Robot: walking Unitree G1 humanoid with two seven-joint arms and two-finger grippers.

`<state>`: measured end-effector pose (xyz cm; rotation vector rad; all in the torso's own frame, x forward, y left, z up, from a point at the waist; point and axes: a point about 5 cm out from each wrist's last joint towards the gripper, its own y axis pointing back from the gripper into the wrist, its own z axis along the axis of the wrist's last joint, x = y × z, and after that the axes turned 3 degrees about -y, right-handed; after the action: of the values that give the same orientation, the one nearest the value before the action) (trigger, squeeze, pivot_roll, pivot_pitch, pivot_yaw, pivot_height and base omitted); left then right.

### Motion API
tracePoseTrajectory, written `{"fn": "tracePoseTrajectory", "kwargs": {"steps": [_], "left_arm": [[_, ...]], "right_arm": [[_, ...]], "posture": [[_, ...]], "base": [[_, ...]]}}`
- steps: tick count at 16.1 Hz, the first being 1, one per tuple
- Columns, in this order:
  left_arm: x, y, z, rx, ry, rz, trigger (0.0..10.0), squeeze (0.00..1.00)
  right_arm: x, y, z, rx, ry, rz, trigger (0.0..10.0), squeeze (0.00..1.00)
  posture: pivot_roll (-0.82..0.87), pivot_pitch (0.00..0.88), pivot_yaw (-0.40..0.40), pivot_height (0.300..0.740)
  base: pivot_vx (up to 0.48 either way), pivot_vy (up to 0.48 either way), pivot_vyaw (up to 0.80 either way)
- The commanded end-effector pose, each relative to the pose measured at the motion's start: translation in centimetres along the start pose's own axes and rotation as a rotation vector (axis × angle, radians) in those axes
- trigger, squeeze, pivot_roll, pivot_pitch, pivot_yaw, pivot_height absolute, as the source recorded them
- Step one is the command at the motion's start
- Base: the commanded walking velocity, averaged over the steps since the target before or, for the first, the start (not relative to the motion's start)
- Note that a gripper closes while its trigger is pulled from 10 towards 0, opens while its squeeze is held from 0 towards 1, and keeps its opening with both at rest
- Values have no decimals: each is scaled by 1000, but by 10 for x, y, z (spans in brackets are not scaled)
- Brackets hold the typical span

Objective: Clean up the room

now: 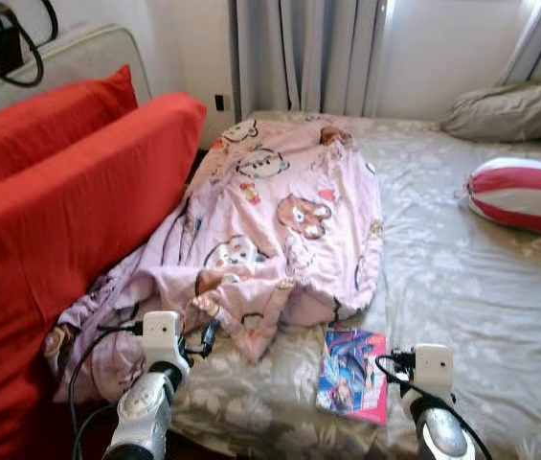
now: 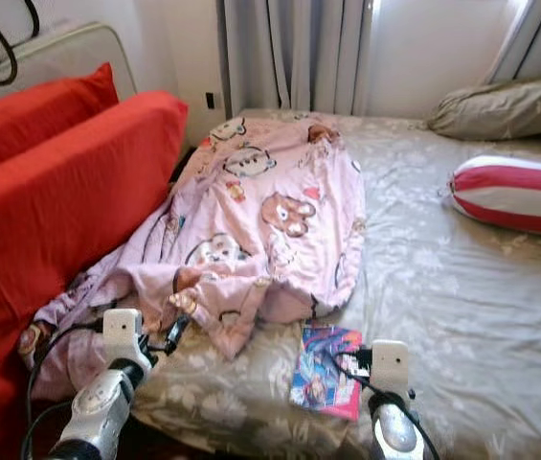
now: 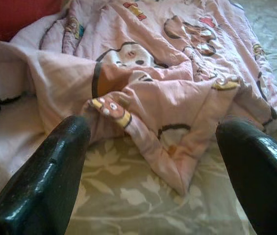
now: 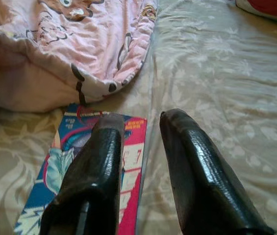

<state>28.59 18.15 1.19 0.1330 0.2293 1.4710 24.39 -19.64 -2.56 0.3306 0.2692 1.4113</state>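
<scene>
The blanket [image 1: 280, 220] is pale pink, printed with brown and white cartoon bears outlined in black. The sheet [image 1: 462, 287] is grey-beige with a pale leaf pattern. The cushions [image 1: 69, 211] are plain red. The bolster [image 1: 524, 195] is striped red and white. The book [image 1: 351, 372] has a blue and pink cover. The curtains [image 1: 308, 53] are grey.

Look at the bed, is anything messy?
Yes. The pink cartoon blanket lies crumpled in a heap, one end spilling off against the red cushions. A colourful book lies loose on the sheet near the bed's edge.
</scene>
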Motion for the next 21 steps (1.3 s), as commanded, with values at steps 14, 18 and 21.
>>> {"fn": "tracePoseTrajectory", "kwargs": {"steps": [14, 18, 21], "left_arm": [[-7, -4, 1, 13, 6, -20, 10000, 0], [-6, -4, 2, 17, 11, -19, 10000, 0], [-5, -3, 1, 21, 9, -19, 10000, 0]], "right_arm": [[17, -1, -2, 28, 2, 113, 10000, 0], [23, 0, -5, 42, -14, 147, 10000, 0], [21, 0, -6, 56, -18, 130, 10000, 0]], "posture": [[-27, 0, 7, 636], [-19, 0, 5, 636], [-19, 0, 4, 636]], "base": [[18, 0, 0], [303, 0, 512], [320, 0, 0]]}}
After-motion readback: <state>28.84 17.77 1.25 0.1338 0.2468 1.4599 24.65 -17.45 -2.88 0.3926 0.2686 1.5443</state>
